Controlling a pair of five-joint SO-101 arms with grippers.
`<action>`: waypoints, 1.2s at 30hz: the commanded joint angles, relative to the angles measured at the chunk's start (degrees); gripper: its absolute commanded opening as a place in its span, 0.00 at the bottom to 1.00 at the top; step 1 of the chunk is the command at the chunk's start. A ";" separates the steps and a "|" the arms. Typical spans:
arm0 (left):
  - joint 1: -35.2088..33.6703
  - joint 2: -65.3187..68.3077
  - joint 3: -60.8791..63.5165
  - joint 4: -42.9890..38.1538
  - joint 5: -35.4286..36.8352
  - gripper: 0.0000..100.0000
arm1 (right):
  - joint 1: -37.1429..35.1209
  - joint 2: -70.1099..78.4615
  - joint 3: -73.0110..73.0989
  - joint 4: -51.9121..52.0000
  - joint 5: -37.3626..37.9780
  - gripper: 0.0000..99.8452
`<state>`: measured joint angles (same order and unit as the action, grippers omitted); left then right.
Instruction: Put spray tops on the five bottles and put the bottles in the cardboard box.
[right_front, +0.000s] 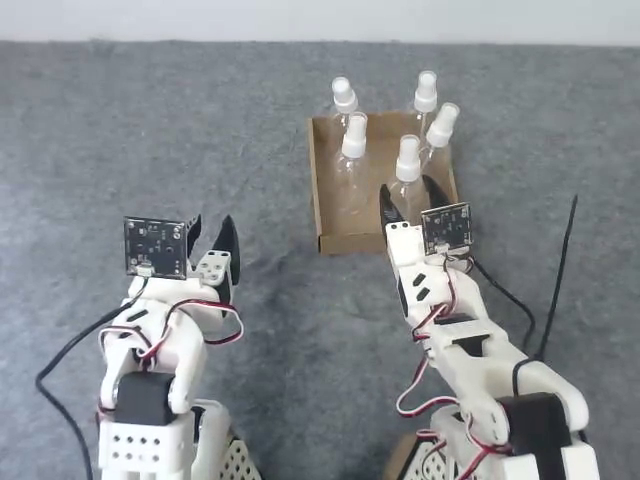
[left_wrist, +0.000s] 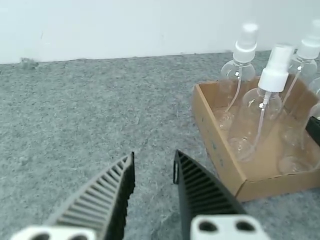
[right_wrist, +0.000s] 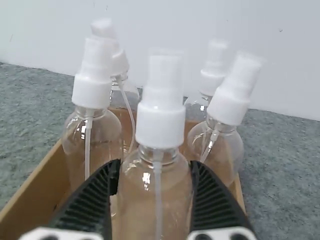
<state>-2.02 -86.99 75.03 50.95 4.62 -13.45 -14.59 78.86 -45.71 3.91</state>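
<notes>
Five clear bottles with white spray tops stand upright in the cardboard box (right_front: 322, 215). The nearest bottle (right_front: 408, 160) sits at the box's front right, and my right gripper (right_front: 408, 193) is shut on its body. In the right wrist view that bottle (right_wrist: 157, 165) stands between the two black fingers, which touch its sides. Behind it stand the other bottles (right_wrist: 92, 125), (right_wrist: 220, 130). My left gripper (right_front: 211, 226) hangs open over the carpet to the left of the box, holding nothing. The left wrist view has the same gripper (left_wrist: 154, 156) well short of the box (left_wrist: 220, 155).
Grey carpet (right_front: 150, 130) covers the table, bare around the box. A white wall runs along the far edge. A black cable (right_front: 560, 270) trails on the carpet to the right of the right arm.
</notes>
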 joint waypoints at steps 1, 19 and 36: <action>0.26 -0.79 -0.48 -1.41 0.88 0.12 | 0.13 -0.40 0.26 -1.27 1.05 0.01; 0.26 -0.79 -0.48 -1.41 0.88 0.12 | 0.13 -0.75 0.79 -1.27 0.97 0.17; 0.26 -0.79 -0.48 -1.41 0.88 0.12 | 0.13 -1.19 0.26 -1.63 1.05 0.18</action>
<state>-2.02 -86.99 75.03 50.95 4.62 -13.45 -14.59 79.91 -45.80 3.91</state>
